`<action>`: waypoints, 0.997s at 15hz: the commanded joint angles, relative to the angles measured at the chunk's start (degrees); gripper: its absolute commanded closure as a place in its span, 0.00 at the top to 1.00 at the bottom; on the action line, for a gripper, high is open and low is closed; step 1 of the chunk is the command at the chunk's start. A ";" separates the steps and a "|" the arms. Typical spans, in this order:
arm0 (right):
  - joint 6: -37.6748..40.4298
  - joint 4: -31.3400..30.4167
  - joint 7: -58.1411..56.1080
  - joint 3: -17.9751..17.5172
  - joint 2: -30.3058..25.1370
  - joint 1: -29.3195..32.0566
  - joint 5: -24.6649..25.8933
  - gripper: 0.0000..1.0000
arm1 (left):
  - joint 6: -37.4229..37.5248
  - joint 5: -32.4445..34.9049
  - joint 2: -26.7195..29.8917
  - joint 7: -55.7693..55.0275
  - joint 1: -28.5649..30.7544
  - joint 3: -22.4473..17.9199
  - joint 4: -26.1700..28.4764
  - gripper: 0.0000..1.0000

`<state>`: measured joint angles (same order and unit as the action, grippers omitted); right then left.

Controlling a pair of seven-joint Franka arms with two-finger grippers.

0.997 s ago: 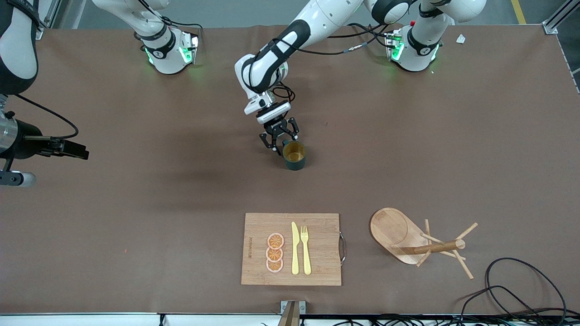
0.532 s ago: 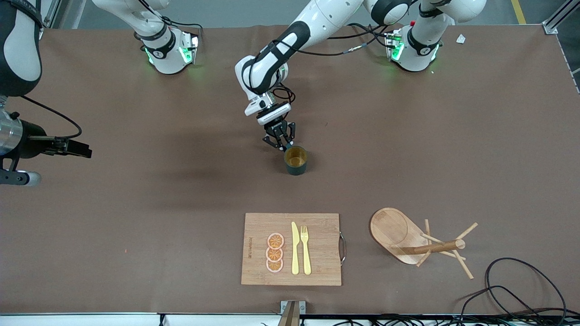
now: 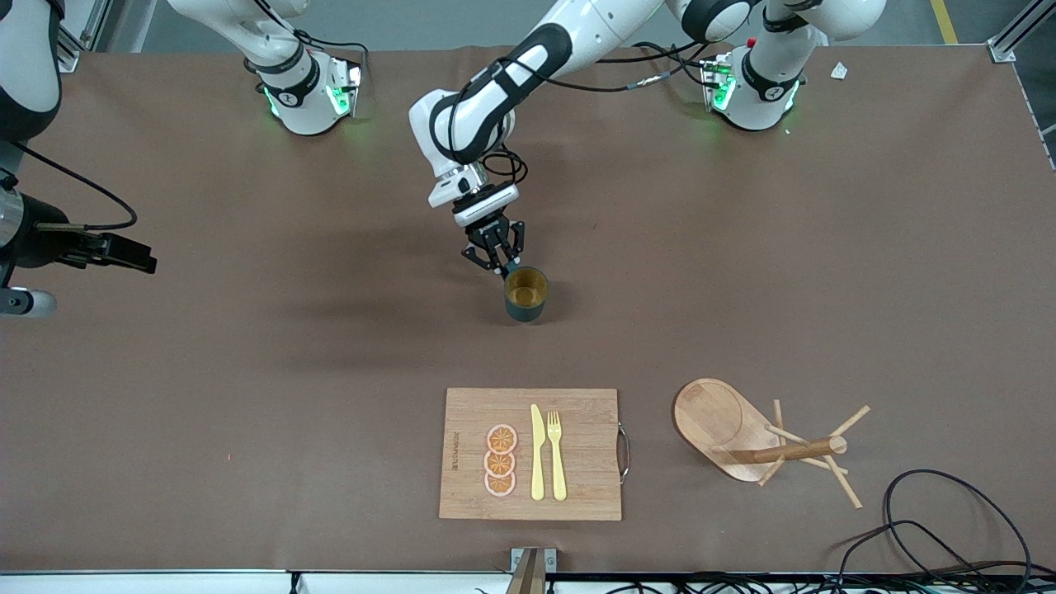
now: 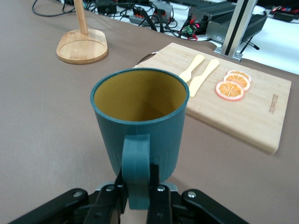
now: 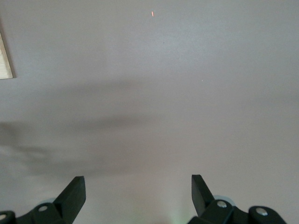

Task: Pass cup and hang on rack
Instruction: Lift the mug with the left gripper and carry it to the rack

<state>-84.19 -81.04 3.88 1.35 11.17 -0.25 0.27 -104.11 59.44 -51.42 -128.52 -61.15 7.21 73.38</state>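
On the brown bench (image 3: 247,396) we count one cup (image 3: 525,293) mid-bench, its handle pinched by the left claw (image 3: 497,262), one rack (image 3: 763,436), three orange slices (image 3: 500,460); the right claw (image 5: 138,193) waits, spread.

Matt, seemingly plastic cup (image 4: 140,130); pale, smooth-grained wooden rack (image 3: 747,433); matt brown table (image 3: 247,396) covering.

Rack (image 4: 82,41) post cut off by pic edge, pegs out of sight. Cup (image 4: 138,126) handle bottom hidden between left gripper (image 4: 138,198) fingers. Board (image 5: 4,58) mostly cut off in right wrist view.
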 commanded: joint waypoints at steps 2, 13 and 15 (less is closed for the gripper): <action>-1.15 -5.53 0.42 -0.47 -5.62 0.69 0.78 1.00 | -7.57 -12.64 8.77 8.44 7.16 0.44 0.62 0.01; -3.25 -9.04 0.51 -0.38 -10.55 2.45 -0.19 1.00 | -9.97 -62.21 23.55 45.17 33.62 0.53 0.01 0.00; -4.40 -10.10 0.51 -0.38 -11.86 2.45 -0.19 1.00 | -9.97 -69.07 23.73 51.06 38.88 0.62 -0.08 0.00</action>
<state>-86.75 -87.12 3.91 1.79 3.15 1.31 0.31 -113.32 -3.99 -28.66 -81.90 -25.92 7.12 72.22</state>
